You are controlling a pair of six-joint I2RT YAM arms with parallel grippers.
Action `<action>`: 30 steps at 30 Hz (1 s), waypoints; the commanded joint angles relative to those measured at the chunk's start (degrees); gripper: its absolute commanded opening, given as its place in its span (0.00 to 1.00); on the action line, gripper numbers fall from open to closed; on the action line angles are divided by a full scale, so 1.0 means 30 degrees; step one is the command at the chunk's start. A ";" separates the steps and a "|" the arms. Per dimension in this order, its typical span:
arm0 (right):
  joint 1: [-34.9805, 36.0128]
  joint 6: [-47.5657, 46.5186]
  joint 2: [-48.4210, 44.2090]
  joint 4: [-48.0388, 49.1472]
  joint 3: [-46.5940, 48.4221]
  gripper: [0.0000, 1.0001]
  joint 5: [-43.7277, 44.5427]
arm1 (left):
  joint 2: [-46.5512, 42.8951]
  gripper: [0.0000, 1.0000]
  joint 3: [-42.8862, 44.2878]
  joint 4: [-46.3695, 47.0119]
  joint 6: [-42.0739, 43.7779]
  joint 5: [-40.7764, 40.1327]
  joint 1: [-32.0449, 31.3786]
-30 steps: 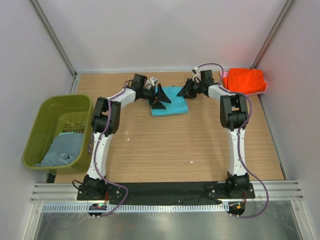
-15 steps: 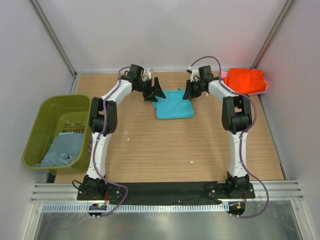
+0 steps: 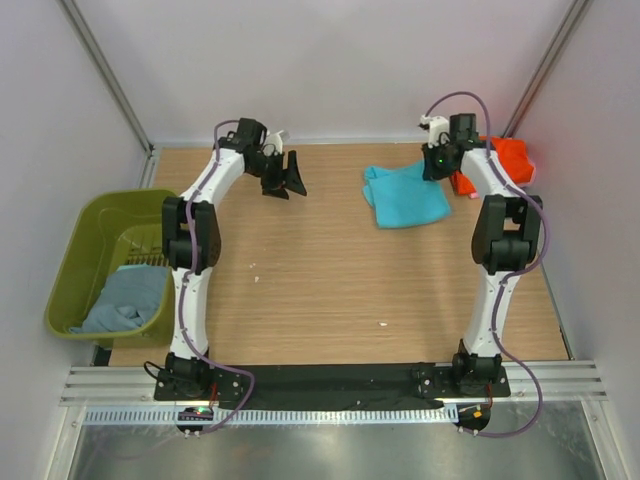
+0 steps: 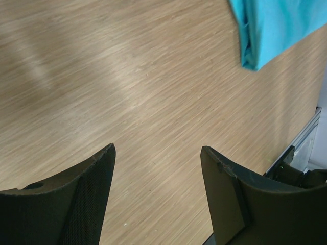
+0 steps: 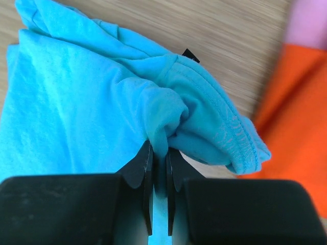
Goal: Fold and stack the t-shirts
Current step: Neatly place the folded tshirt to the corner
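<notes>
The folded turquoise t-shirt [image 3: 405, 196] lies at the back right of the table, and my right gripper [image 3: 437, 165] is shut on a bunched fold at its far edge. In the right wrist view the gripper [image 5: 160, 153] pinches that cloth [image 5: 92, 92] between closed jaws. Just right of it is the orange-red t-shirt [image 3: 507, 155] [image 5: 296, 117], with a pink t-shirt [image 5: 309, 20] showing beyond it. My left gripper [image 3: 285, 178] [image 4: 157, 150] hangs open over bare wood at the back left, holding nothing. The turquoise shirt's corner [image 4: 276, 25] shows well ahead of it. A grey-blue t-shirt [image 3: 125, 300] lies in the bin.
An olive-green plastic bin [image 3: 92, 225] stands at the table's left edge. White walls enclose the table at the back and on both sides. A metal rail [image 4: 301, 148] runs along the front edge near my arms' bases.
My right gripper closed on the turquoise shirt and dragged it right, up beside the orange-red shirt. My left gripper drew away to the left and stays open.
</notes>
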 commanded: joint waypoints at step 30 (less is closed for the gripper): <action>-0.5416 -0.2815 0.1335 0.1894 0.7997 0.01 0.3528 | -0.1469 0.70 -0.0810 -0.0659 0.1905 -0.2377 -0.2720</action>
